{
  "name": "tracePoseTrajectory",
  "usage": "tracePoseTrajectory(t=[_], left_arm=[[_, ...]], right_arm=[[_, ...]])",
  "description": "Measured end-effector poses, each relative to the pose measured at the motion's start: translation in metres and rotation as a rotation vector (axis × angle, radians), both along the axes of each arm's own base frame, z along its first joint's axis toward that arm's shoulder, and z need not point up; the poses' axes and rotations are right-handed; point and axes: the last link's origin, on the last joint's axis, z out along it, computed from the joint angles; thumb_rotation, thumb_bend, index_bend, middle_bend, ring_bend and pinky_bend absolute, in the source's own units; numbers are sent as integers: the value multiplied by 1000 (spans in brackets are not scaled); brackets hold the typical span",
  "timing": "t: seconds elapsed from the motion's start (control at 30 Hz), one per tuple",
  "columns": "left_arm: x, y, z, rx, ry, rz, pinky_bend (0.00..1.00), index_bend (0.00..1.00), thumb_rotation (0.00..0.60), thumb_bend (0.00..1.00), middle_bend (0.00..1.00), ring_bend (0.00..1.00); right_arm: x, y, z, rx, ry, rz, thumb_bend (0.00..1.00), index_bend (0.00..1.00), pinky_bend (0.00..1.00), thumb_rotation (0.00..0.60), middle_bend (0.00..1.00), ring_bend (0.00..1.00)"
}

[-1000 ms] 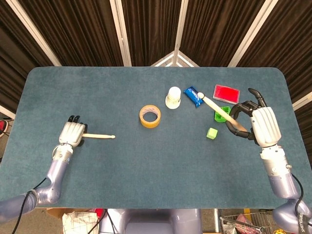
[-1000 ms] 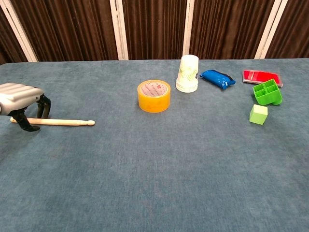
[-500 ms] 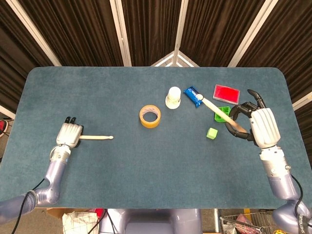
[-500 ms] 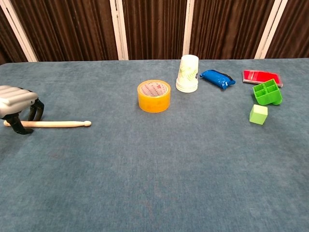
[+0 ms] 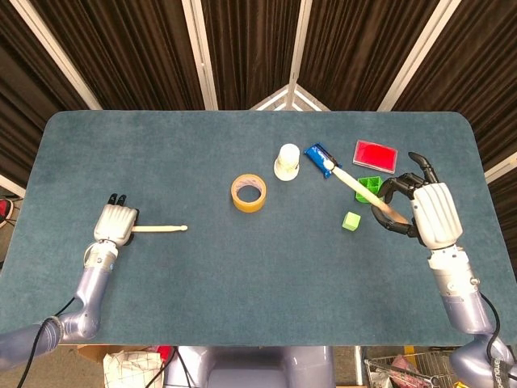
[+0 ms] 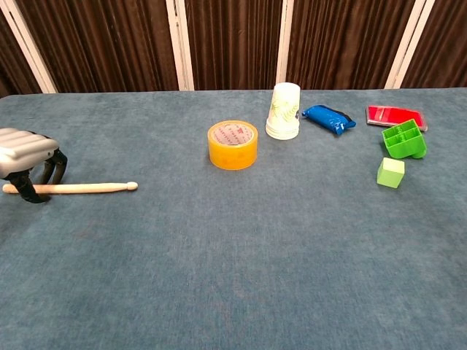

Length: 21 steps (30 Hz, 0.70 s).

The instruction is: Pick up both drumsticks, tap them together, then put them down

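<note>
Two drumsticks in play. One drumstick [image 6: 73, 188] lying flat on the table [image 5: 242, 283] at the left of both views, tip toward the centre, butt end under the left hand [image 5: 114, 222]. In the chest view, dark fingers [image 6: 33, 188] curled down around the butt on both sides, stick apparently resting on the cloth; hard to tell whether they are closed round it, or how firmly. Other drumstick [image 5: 355, 184] at the right of the head view, slanting up-left with its tip over the blue packet [image 5: 320, 158], butt end inside the curled fingers of the right hand [image 5: 424, 212]; held clear of the table by the look of it. Right hand out of the chest view.

Step in hand, by judgement: the pick-up, done on the right, not finished on the left. Next move likely calls for closing the left hand and lifting that stick off the cloth, then bringing both hands toward the middle of the frame so the sticks cross and tap.

Around them: yellow tape roll [image 5: 249, 192] and white paper cup [image 5: 287, 162] near the centre, a red flat box [image 5: 375, 154] at upper right, a green bin [image 6: 403, 139] and small green cube [image 5: 350, 221] just beside the right-hand stick, worth clearing on the swing inward.
</note>
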Motion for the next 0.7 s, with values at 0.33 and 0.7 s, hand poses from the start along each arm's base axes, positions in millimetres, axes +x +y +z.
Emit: tracePoseTrajectory(t=[0.33,0.7], left_arm=[[2,-1,-4,-5,22,-13,107,544,600,407,533,131],[2,-2,-5,-7,56,-21,107,557,600,424,536,131]], right_arm=[[-3,-2,0,-2,3,-11,459,752,111,600,657,494],[-2,-7,1,-3,3,-15,458,753,112,600,661,495]])
